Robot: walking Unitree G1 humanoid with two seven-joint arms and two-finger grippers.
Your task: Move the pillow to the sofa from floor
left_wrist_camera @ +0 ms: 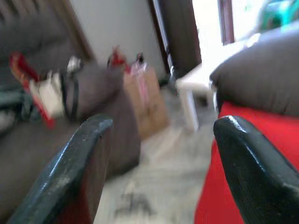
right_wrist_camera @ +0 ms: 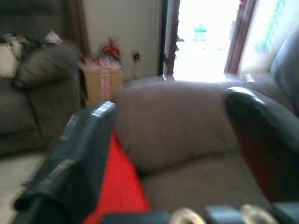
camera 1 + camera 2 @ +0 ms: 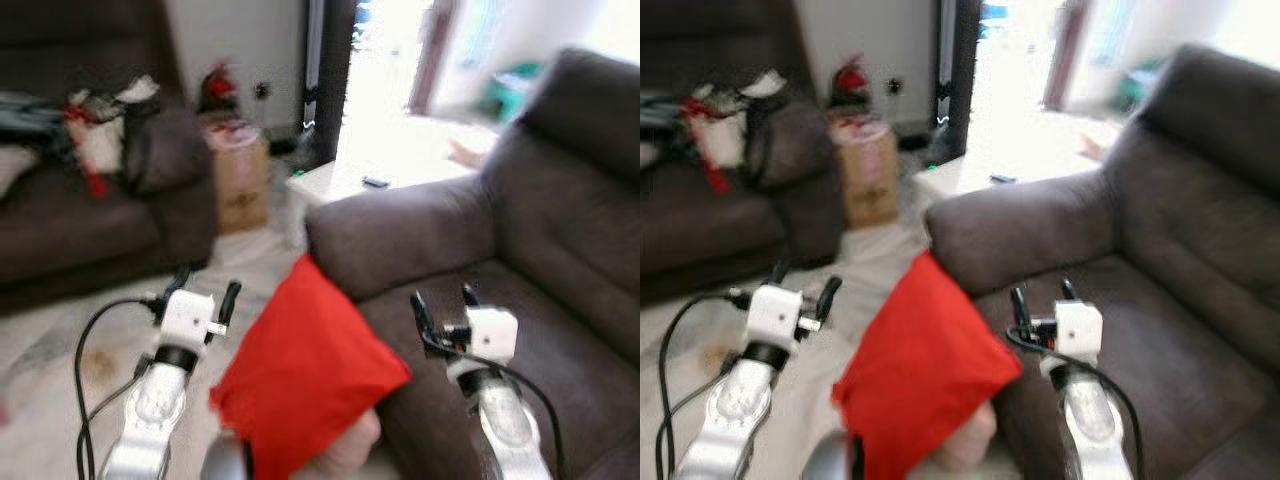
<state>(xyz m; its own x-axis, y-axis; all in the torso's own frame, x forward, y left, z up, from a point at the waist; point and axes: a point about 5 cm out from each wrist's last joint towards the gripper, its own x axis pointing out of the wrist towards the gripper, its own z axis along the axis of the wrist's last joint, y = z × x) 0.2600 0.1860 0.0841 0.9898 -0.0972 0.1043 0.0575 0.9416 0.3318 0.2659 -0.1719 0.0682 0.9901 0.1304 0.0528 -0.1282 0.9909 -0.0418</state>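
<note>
A brown cardboard box [image 3: 240, 180] stood on the pale floor [image 3: 60, 345] beside a second dark sofa [image 3: 90, 225] with clutter. A small white surface [image 3: 335, 185] was near the bright doorway [image 3: 385, 70].

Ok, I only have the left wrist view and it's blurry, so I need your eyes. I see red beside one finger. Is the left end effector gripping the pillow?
Observer: No. The left end effector is open over the floor. The red pillow is beside it, between the two arms.
Operator: Where's the right end effector?
Observer: The right end effector is open too, above the seat cushion of the sofa.
Operator: What's holding the pillow up?
Observer: I cannot tell. Its lower edge meets something pale and blurred at the bottom of the head view.
</note>
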